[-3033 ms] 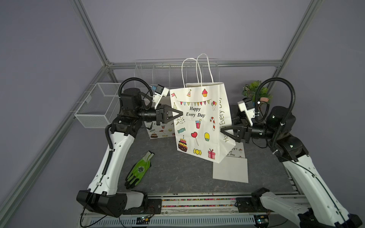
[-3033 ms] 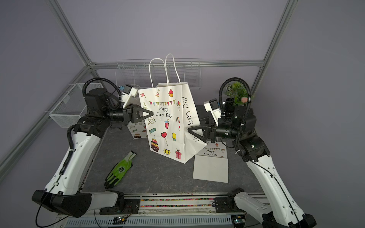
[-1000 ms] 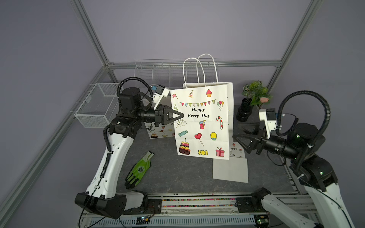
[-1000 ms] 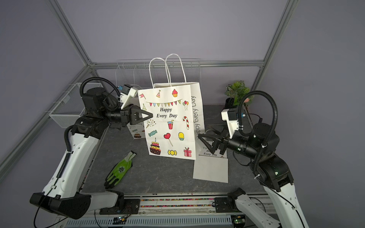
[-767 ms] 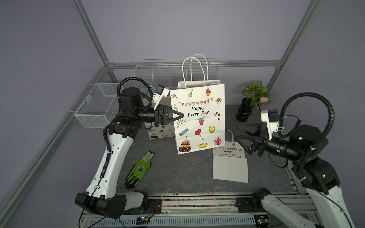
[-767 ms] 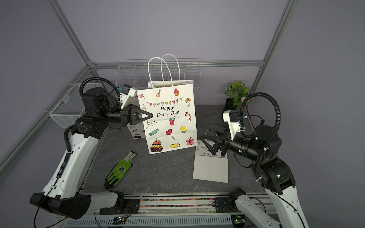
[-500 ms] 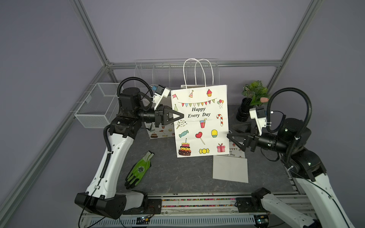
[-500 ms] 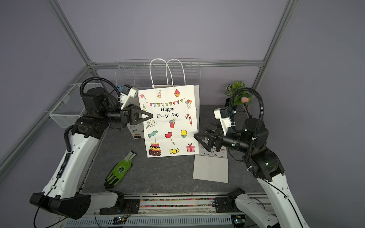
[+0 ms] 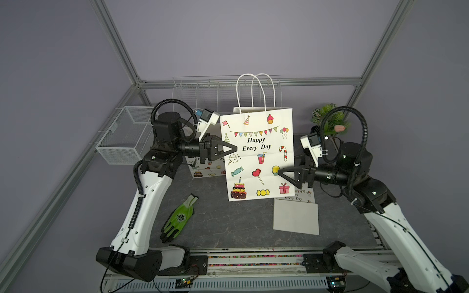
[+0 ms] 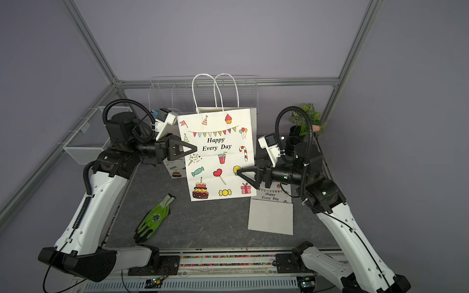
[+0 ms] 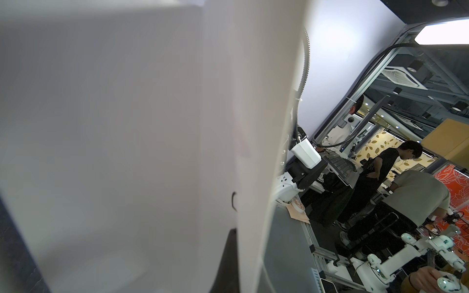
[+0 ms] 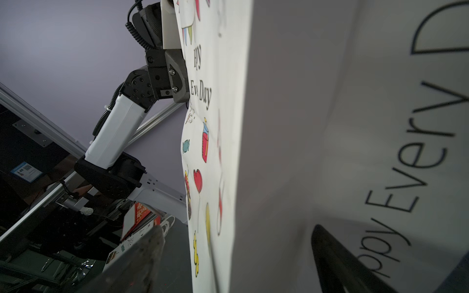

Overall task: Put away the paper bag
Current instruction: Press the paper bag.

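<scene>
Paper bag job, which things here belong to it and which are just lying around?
Job: paper bag, upright; left gripper, shut on its edge; right gripper, open at the opposite edge.
Lying about: green glove; flat folded bag; small bag behind the left arm; plant.

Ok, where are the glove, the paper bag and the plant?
glove (image 9: 180,217): a top view, its palm.
paper bag (image 9: 256,162): a top view, its printed front.
plant (image 9: 332,123): a top view, its leaves.

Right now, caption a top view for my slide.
Left gripper pinches one edge of the upright white printed paper bag; open right gripper flanks the other.
</scene>
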`<move>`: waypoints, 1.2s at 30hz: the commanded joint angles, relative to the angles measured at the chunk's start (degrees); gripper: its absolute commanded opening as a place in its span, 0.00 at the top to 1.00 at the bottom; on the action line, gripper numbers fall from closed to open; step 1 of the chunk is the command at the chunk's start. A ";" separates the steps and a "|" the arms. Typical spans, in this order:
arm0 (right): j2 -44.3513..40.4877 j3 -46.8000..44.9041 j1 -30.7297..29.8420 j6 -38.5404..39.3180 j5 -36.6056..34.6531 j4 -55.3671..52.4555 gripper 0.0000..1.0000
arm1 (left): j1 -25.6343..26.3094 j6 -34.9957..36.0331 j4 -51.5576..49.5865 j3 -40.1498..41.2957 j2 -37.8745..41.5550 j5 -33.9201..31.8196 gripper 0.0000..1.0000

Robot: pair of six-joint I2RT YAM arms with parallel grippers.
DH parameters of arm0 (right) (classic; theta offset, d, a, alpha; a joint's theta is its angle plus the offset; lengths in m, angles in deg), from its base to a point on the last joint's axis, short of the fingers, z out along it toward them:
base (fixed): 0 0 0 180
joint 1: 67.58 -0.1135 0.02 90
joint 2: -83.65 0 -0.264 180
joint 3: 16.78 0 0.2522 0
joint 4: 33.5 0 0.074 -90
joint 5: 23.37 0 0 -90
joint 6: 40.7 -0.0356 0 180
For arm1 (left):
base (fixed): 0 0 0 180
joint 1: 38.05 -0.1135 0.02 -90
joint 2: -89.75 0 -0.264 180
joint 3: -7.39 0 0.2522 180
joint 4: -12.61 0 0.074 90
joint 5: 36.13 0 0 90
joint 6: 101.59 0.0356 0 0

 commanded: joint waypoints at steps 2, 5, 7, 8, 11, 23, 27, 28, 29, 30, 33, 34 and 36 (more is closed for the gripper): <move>1.21 2.19 -2.50 0.97 -1.97 0.26 0.22 | 0.56 -0.32 1.21 -1.72 -0.41 0.26 1.00; 1.66 2.91 -4.12 1.85 -3.66 -0.55 0.35 | 0.56 -0.08 0.99 -1.37 -0.27 0.08 1.00; 1.77 3.43 -4.79 2.53 -4.82 -1.58 0.45 | 0.53 0.14 0.86 -1.23 -0.32 0.09 1.00; 1.77 3.61 -5.05 2.83 -5.35 -1.94 0.51 | 0.56 0.30 0.65 -1.19 -0.41 -0.01 1.00; 1.48 3.79 -5.40 3.11 -6.29 -2.31 0.67 | 0.48 1.78 -1.07 -1.26 -0.84 -0.11 1.00; -2.79 3.84 -4.49 6.99 -11.61 -5.58 0.00 | 0.54 3.11 -2.50 -0.60 -0.44 1.12 1.00; -5.18 4.67 1.60 8.16 -7.55 -5.81 0.11 | 0.55 2.37 -1.37 0.50 0.87 1.83 1.00; -5.03 5.16 3.53 7.92 -4.90 -5.42 0.11 | 0.55 1.88 -0.94 0.70 1.22 1.99 1.00; -4.70 5.65 5.72 7.42 -1.91 -4.84 0.11 | 0.56 1.56 -0.57 0.83 1.39 1.97 1.00; -4.12 6.06 7.81 6.59 1.11 -3.84 0.11 | 0.49 1.34 -0.55 0.83 1.65 2.05 1.00; -1.07 5.54 13.76 2.24 11.08 1.38 0.11 | 0.47 1.04 -0.55 0.73 2.38 2.53 1.00; -0.28 4.49 15.47 -0.25 13.97 4.91 0.11 | 0.53 1.03 -0.55 0.74 2.65 2.70 1.00; 1.08 1.02 20.30 -9.27 20.02 16.85 0.11 | 0.55 1.04 -0.47 0.83 3.25 2.98 1.00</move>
